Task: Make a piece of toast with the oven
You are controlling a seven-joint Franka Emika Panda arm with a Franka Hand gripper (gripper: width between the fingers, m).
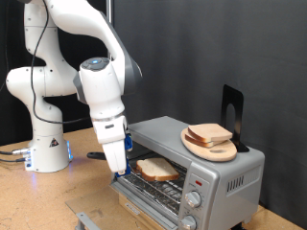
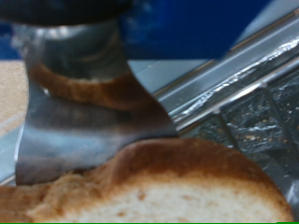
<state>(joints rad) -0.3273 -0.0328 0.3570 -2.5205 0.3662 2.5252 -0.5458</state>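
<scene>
Here, the two-finger gripper (image 1: 117,171) is seen lowered at the open front of the small boxy silver-grey metal toaster oven (image 1: 206,172), its tip just beside a roughly square slice of bread with a pale cream face and tan-brown crust (image 1: 156,169), the piece of toast, which lies on the wire rack (image 1: 153,191) inside the oven mouth. In the wrist view a metal finger (image 2: 84,121) is shown pressed close against the crust of that slice (image 2: 168,187), but the second finger is hidden, and though the claw stands about half open, whether the slice is gripped cannot be told. Farther from the claw, on the oven's roof, a round light wooden board (image 1: 216,146) is seen carrying two more slices (image 1: 208,133). The loading step is judged to be in hand: bread on the rack, door not yet shut. A clean release and a clear withdrawal are called for.
</scene>
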